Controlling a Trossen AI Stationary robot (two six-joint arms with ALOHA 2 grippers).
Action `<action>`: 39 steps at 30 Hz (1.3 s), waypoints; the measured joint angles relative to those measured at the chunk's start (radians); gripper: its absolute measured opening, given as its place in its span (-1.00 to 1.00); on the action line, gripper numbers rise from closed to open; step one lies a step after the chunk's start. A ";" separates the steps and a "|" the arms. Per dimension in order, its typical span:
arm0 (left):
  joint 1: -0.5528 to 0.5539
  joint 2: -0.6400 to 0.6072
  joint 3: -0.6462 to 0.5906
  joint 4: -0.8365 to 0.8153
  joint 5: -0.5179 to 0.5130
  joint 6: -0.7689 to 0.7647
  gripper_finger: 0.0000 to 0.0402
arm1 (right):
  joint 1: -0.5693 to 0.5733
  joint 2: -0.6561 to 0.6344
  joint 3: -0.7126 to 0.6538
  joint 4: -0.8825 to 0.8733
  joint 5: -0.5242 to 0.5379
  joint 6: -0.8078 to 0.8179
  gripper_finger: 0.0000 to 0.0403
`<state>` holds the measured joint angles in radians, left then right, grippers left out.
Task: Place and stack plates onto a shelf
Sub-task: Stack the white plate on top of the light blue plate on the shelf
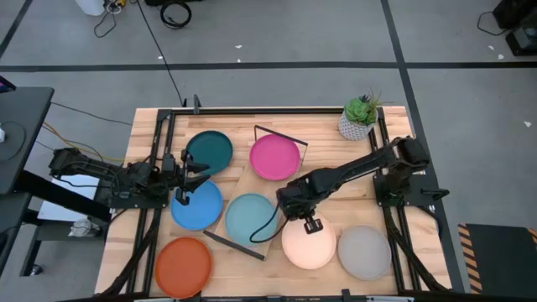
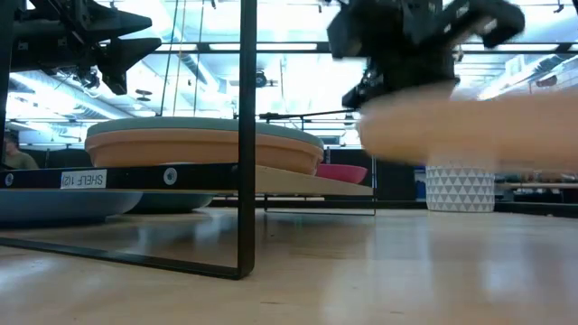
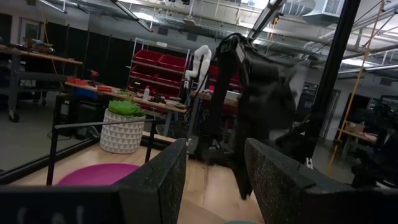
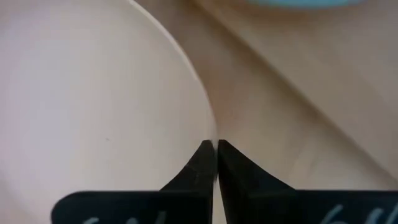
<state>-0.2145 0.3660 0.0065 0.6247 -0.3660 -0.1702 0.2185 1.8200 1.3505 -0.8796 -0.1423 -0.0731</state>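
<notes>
My right gripper [image 1: 311,223] is shut on the cream plate [image 1: 308,245], which shows blurred and off the table in the low view [image 2: 470,126]. My left gripper [image 1: 191,173] hovers open above the gap between the dark teal plate [image 1: 210,151] and the blue plate [image 1: 196,206], touching nothing. The shelf [image 1: 237,184] lies slantwise mid-table. On it the light blue plate [image 1: 250,218] sits on top of a terracotta plate [image 2: 199,149]. The magenta plate [image 1: 274,157] sits on the shelf's far end; the grey plate [image 1: 363,252] and orange-red plate [image 1: 183,267] lie flat on the table. My right gripper pinches the cream plate's rim at its far edge [image 4: 210,134] between the two fingers, one on the inner side and one on the outer. The fingers come from above, slanting down from the far side. The plate is lifted clear of the table, roughly level.
A potted plant in a white pot [image 1: 359,117] stands at the far right corner. Black wire frames [image 1: 281,136] rise at the shelf's ends, and one upright [image 2: 247,135] stands close in the low view. The grey plate lies just right of the held cream plate.
</notes>
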 joint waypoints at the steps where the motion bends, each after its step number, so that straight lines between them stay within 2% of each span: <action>1: 0.000 0.000 0.000 0.000 0.000 0.000 -0.14 | -0.003 -0.018 0.000 0.000 -0.006 0.001 -0.94; 10: 0.000 0.000 0.000 0.000 0.000 0.000 -0.14 | -0.031 -0.126 0.001 0.023 -0.039 -0.024 -0.94; 14: 0.000 0.000 0.000 0.000 0.000 0.000 -0.14 | -0.049 -0.139 0.001 0.054 -0.041 -0.018 -0.94; 21: 0.000 0.000 0.000 0.005 0.000 0.000 -0.14 | -0.093 -0.139 0.002 0.210 -0.009 -0.006 -0.94; 24: 0.000 0.000 0.000 0.005 0.000 0.000 -0.14 | -0.118 -0.136 0.036 0.214 -0.007 -0.009 -0.94; 34: 0.000 0.000 0.000 0.011 0.000 0.009 -0.14 | -0.155 -0.002 0.211 0.235 0.075 -0.116 -0.94; 39: 0.000 0.000 0.000 0.011 0.000 0.005 -0.14 | -0.171 0.091 0.309 0.236 0.077 -0.179 -0.94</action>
<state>-0.2142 0.3660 0.0063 0.6361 -0.3660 -0.1650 0.0479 1.9113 1.6593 -0.6431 -0.0654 -0.2520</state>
